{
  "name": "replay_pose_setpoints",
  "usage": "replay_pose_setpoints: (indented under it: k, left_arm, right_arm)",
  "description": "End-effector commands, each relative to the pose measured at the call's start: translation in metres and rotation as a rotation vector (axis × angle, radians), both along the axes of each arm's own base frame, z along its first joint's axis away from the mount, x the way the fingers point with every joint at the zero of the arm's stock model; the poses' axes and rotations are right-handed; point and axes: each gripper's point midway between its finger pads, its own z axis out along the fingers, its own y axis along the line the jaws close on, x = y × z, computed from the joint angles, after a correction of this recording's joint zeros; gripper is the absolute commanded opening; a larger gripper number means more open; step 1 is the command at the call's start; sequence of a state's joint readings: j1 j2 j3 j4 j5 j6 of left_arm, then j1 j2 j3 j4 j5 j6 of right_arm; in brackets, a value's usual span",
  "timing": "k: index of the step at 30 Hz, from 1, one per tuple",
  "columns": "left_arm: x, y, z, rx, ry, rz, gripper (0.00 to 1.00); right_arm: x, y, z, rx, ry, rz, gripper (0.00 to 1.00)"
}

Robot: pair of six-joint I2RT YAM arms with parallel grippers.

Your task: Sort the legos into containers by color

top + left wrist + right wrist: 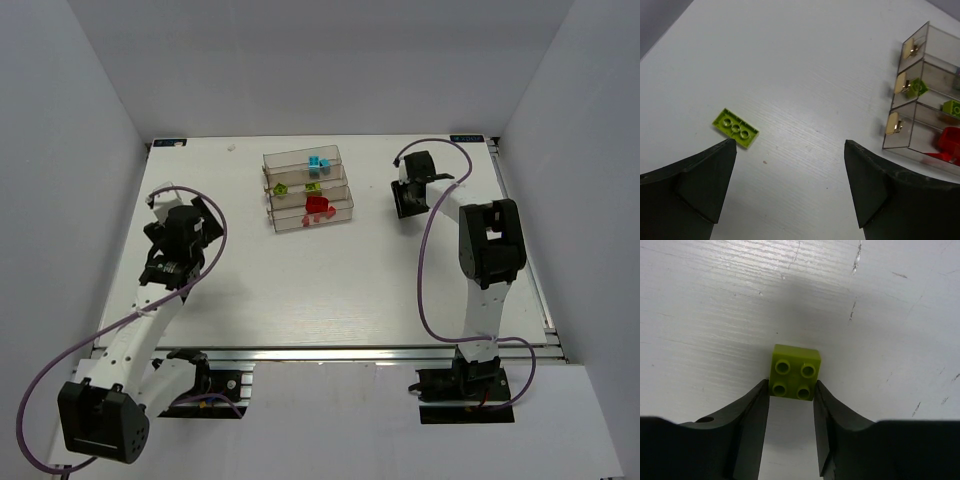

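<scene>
Right jaws are pinching the near end of a yellow-green 2x2 brick [795,371] on the table [715,300]. Left jaws gape wide, with a flat yellow-green plate [735,127] lying just ahead of them.

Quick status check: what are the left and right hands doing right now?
Left hand: open, holding nothing.
Right hand: gripping the yellow-green brick.
</scene>
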State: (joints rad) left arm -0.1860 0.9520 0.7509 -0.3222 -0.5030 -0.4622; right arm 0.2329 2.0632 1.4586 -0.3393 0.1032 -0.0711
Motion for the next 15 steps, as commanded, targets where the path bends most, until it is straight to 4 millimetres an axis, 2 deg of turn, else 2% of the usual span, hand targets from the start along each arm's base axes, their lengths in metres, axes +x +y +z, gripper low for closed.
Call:
replay_pose_setpoints:
  k: [1, 2, 3, 4, 6, 7, 8, 9, 10, 12, 13, 14, 15]
  left_arm:
    - [-0.016, 0.009, -0.021, -0.016, 0.077, 0.082, 0.98]
    - [-0.022, 0.011, -0.029, -0.031, 0.113, 0.111, 0.98]
    - [-0.023, 0.012, -0.040, -0.030, 0.153, 0.127, 0.98]
    - [-0.029, 0.014, -0.046, -0.048, 0.185, 0.169, 0.98]
    - [-0.032, 0.017, -0.056, -0.051, 0.235, 0.207, 0.98]
    - [-0.034, 0.019, -0.069, -0.043, 0.289, 0.241, 0.98]
    - [-0.036, 0.022, -0.070, -0.064, 0.311, 0.296, 0.98]
    - [-0.037, 0.024, -0.074, -0.057, 0.339, 0.321, 0.98]
    - [-0.036, 0.023, -0.083, -0.062, 0.379, 0.340, 0.98]
    - [-0.033, 0.023, -0.084, -0.063, 0.409, 0.348, 0.98]
    - [-0.032, 0.023, -0.087, -0.062, 0.420, 0.353, 0.98]
    - [-0.032, 0.026, -0.090, -0.062, 0.430, 0.365, 0.98]
    - [-0.031, 0.028, -0.091, -0.065, 0.430, 0.372, 0.98]
  right_arm:
    - [0.008, 0.003, 0.012, 0.005, -0.050, 0.042, 0.10]
    - [0.008, 0.022, 0.029, 0.063, -0.088, 0.176, 0.03]
    - [0.007, 0.035, 0.040, 0.084, -0.119, 0.267, 0.02]
    - [0.004, 0.058, 0.063, 0.129, -0.189, 0.464, 0.00]
    - [-0.004, 0.086, 0.084, 0.149, -0.262, 0.672, 0.00]
    - [-0.005, 0.096, 0.092, 0.138, -0.299, 0.748, 0.00]
    - [-0.005, 0.110, 0.107, 0.149, -0.354, 0.845, 0.00]
    - [-0.007, 0.124, 0.114, 0.105, -0.406, 0.952, 0.00]
    - [-0.004, 0.133, 0.119, 0.094, -0.439, 0.999, 0.00]
    - [0.002, 0.159, 0.139, 0.053, -0.528, 1.100, 0.00]
    - [0.005, 0.168, 0.132, 0.054, -0.525, 1.128, 0.00]
    - [0.012, 0.180, 0.147, 0.039, -0.560, 1.155, 0.00]
    - [0.017, 0.188, 0.153, 0.026, -0.577, 1.166, 0.00]
